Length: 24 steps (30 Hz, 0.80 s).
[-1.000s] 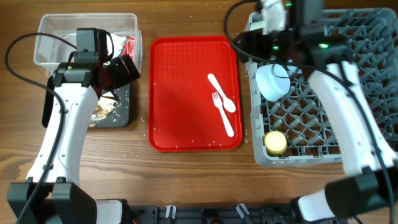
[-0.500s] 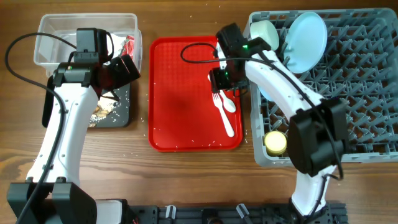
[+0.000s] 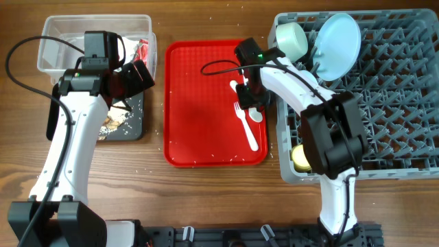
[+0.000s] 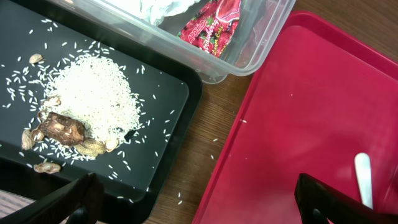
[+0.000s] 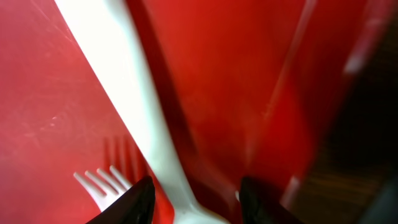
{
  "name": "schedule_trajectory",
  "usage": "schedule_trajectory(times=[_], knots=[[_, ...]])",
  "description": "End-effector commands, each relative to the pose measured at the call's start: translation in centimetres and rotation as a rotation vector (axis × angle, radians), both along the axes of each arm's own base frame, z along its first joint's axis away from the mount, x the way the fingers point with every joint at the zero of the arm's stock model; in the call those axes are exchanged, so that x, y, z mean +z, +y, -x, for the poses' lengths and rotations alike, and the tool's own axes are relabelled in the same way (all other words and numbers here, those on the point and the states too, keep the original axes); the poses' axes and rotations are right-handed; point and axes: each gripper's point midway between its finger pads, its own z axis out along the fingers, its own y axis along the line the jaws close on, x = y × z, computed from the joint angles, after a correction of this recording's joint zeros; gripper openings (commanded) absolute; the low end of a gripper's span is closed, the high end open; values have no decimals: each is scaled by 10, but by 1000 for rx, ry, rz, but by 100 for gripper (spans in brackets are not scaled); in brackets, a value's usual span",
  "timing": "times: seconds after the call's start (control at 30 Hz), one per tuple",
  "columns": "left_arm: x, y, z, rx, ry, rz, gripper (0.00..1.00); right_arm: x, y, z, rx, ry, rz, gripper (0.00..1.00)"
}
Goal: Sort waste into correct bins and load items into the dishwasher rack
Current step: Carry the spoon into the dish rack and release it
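A white plastic spoon [image 3: 255, 115] and fork [image 3: 248, 130] lie on the red serving tray [image 3: 199, 103]. My right gripper [image 3: 250, 96] is low over the spoon, open. In the right wrist view its fingers [image 5: 196, 202] straddle the spoon [image 5: 130, 93], with the fork tines [image 5: 102, 180] beside it. My left gripper [image 3: 134, 75] hangs open and empty [image 4: 199, 205] above the black tray [image 4: 161, 124], which holds rice and food scraps [image 4: 93, 96]. The clear tub [image 4: 249, 50] holds the red wrapper [image 4: 211, 22] and the napkin [image 4: 158, 7].
The grey dishwasher rack [image 3: 391, 103] at the right holds a pale green bowl [image 3: 291, 40], a light blue plate [image 3: 337, 38] and a yellow cup [image 3: 303, 156]. My right arm hides the light blue bowl. Rice grains are scattered on the wood.
My right arm has swung left from the rack to the red tray and lowered over the spoon. The left arm has not moved.
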Motion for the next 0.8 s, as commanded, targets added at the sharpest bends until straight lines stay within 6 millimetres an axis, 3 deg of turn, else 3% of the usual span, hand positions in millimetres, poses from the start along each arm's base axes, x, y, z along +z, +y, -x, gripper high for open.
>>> schedule_trajectory(times=[0.0, 0.1, 0.2, 0.27, 0.33, 0.43, 0.53, 0.63, 0.7, 0.73, 0.77], knots=[[4, 2, -4, 8, -12, 2, 100, -16, -4, 2, 92, 23, 35, 46], [4, 2, -4, 8, -12, 2, 100, -18, -4, 1, 128, 21, 35, 41], [4, 2, -4, 8, -12, 2, 100, -18, -3, 1, 133, 19, 34, 14], [4, 2, -4, 8, -12, 2, 100, -17, -3, 1, 133, 18, 34, 5], [4, 2, -4, 8, -12, 2, 100, -15, 0, 2, 133, 23, 16, 4], [4, 2, -4, 8, -12, 2, 100, 6, 13, 0, 137, 19, -59, 5], [4, 2, -4, 8, -12, 2, 100, 69, 29, -4, 152, -49, -162, 4], [4, 2, -4, 8, -12, 2, 100, 144, 27, -6, 151, -183, -204, 4], [4, 2, -4, 8, -12, 2, 100, 200, 10, -3, 89, -314, -211, 4], [4, 2, -4, 8, -12, 2, 100, 217, -2, -2, 45, -356, -196, 4], [4, 2, -4, 8, -12, 2, 100, 242, -25, 3, -44, -420, -165, 4]])
